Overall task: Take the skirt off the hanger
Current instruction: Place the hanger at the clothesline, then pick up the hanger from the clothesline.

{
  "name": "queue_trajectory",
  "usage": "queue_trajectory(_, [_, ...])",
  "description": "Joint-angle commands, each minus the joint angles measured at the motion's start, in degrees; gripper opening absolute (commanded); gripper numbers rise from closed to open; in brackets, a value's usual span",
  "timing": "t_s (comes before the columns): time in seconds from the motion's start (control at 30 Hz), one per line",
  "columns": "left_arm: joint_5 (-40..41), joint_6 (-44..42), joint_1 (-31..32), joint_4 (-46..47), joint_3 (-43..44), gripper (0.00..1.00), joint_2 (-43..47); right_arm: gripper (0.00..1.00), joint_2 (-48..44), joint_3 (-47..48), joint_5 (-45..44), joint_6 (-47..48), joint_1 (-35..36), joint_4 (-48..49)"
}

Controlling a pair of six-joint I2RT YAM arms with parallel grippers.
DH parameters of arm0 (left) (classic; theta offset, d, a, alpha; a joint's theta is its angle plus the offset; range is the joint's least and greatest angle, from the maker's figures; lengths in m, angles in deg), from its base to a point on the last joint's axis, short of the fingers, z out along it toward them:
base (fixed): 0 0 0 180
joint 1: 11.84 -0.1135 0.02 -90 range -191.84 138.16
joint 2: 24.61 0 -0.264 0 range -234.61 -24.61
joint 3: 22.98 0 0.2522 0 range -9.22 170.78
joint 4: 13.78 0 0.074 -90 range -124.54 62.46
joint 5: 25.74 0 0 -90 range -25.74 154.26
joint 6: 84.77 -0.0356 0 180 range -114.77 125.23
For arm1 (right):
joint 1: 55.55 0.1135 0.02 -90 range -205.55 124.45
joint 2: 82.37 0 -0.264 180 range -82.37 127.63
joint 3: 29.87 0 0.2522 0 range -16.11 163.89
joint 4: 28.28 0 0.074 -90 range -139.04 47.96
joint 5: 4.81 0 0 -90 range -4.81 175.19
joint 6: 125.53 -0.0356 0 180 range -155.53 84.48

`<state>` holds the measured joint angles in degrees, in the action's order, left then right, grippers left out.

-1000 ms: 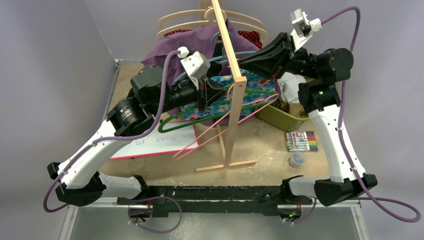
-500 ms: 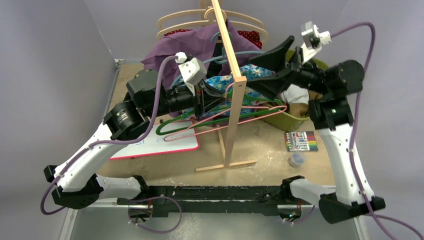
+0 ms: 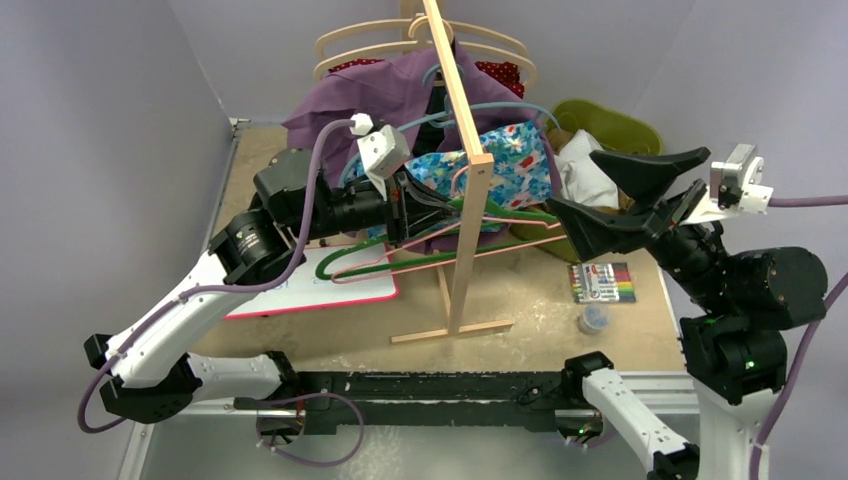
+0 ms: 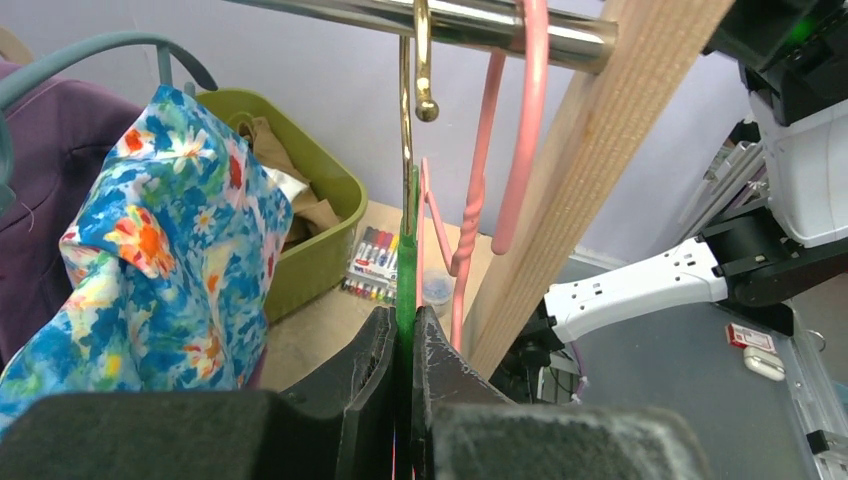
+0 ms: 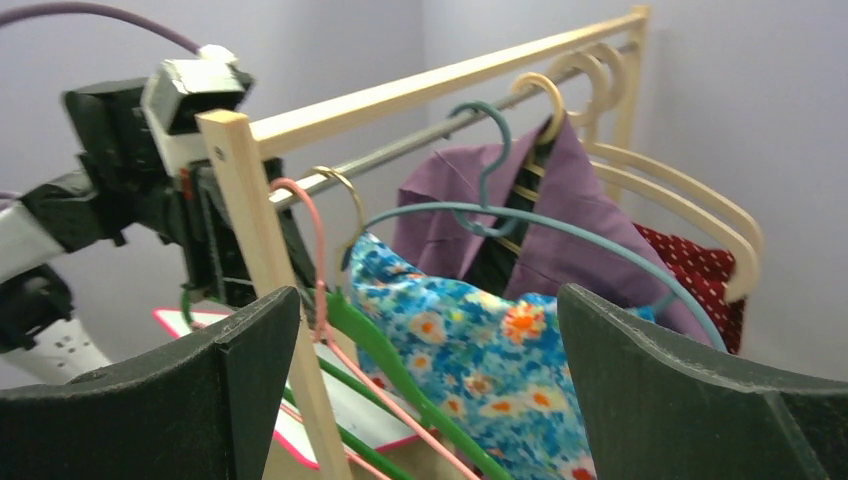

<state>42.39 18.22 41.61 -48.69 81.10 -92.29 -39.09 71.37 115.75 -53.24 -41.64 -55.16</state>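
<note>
Clamping the hanger [image 4: 407,235] tight in the left gripper [image 4: 402,325], holding the right gripper [image 3: 570,178] gaping (empty), likely needing a low pinch on the skirt [image 3: 515,165].

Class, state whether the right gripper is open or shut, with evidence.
Open: the right gripper shows its jaws spread wide apart in the top and wrist views, with nothing gripped.

The green hanger [image 4: 405,270] disappears between the left gripper [image 4: 402,345] and its closed fingers. The skirt [image 4: 170,230] runs off that picture's left edge. From above, the right arm [image 3: 750,330] is cut off at the near edge, and the marker box [image 3: 602,283] print is too small to read.
</note>
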Motion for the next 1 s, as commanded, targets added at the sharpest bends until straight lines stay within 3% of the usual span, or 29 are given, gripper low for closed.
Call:
queue_trajectory(0.0, [-1.24,2.20,0.34,2.73,-1.60,0.00,1.97,0.99,-0.74,-2.80,-9.02,4.60,-0.03,-4.38])
queue_trajectory(0.1, [0.78,1.48,0.34,0.32,-1.34,0.10,2.53,0.99,-1.80,-3.74,-10.49,4.90,-0.03,-4.27])
queue_trajectory(0.23, [7.07,1.71,0.29,-0.95,-2.11,0.39,5.74,0.99,-3.25,-3.96,-11.56,5.95,-0.07,-4.77])
queue_trajectory(0.33, [11.46,2.16,0.34,-2.89,-0.99,0.51,8.11,0.99,-4.55,-4.83,-13.04,7.27,-0.03,-5.34])
queue_trajectory(0.53, [22.41,3.08,0.29,-10.74,4.53,0.60,7.78,0.99,-6.22,-6.86,-13.87,9.15,-0.03,-6.03])
queue_trajectory(0.8, [48.11,6.31,0.27,-17.30,13.28,0.72,3.00,0.99,-9.03,-8.63,-13.51,10.45,-0.03,-6.39])
queue_trajectory(0.97, [45.77,4.42,-2.79,-22.14,24.89,0.74,-7.58,0.99,-9.81,-7.44,-13.00,11.63,-0.04,-8.41])
